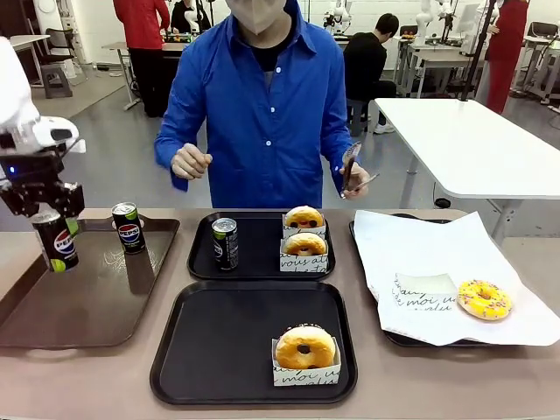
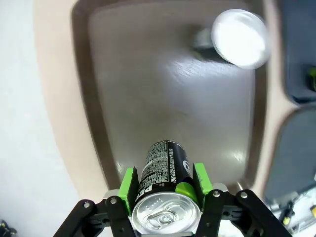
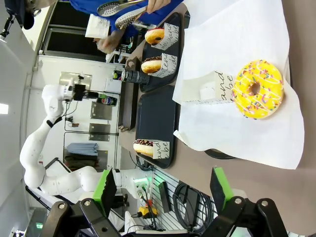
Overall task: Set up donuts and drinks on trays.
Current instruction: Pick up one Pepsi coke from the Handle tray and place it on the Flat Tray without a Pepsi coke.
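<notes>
Left pincer (image 1: 51,219) is clamped on a Pepsi can (image 1: 56,247) at the left edge of the front view, green pads (image 2: 129,185) squeezing it just under the silver top. The can hangs upright, long axis straight down, and looks to be clear of the brown tray (image 1: 52,315) below it, near that tray's left rim. A second can (image 1: 129,227) stands at the brown tray's far end, up and to the right of the held one.

So where does it go? The far black tray (image 1: 262,262), centre frame, has its own can (image 1: 225,242) and two sleeved donuts (image 1: 305,245). The near black tray (image 1: 219,350), lower centre, carries one sleeved donut (image 1: 304,347) on its right half and no drink; its left half is bare. That bare half is my pick for the target. It lies to the right and down-frame of the held can, across the brown tray's right rim. The carry would run rightward with the can kept upright, landing well apart from the donut. The left arm is the nearer one.

Right pincer (image 3: 163,190) stands wide open, nothing between its pads. Ahead of it a yellow donut (image 3: 256,90) lies on white paper, beside an empty sleeve (image 3: 207,88). Across the worktop, the person's hand (image 1: 354,175) holds tongs.
</notes>
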Tool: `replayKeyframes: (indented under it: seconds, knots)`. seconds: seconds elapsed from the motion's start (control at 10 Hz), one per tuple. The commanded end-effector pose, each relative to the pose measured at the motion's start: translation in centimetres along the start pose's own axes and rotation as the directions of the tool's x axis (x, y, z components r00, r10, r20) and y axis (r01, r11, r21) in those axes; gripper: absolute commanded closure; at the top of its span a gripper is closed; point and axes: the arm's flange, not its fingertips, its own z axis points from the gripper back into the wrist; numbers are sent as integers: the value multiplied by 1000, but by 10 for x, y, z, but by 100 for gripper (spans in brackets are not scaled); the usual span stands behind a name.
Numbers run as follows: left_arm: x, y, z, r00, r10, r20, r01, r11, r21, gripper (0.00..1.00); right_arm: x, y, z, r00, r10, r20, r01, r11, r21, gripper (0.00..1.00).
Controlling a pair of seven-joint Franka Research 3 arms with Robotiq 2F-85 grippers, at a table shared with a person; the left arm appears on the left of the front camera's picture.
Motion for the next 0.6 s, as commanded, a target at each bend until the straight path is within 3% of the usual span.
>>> replayKeyframes:
  seconds: [0.0,0.2,0.5]
  knots:
    - [-12,-10,56,997,-70,-31,68,996,-52,100,1,-1,0,1000,12,9,-12,1000,22,0]
    - [-34,-20,91,989,-144,-44,142,989,-50,100,1,-1,0,1000,12,9,-12,1000,22,0]
    - [-43,-18,101,982,-181,-52,181,983,-15,100,1,-1,0,1000,12,9,-12,1000,22,0]
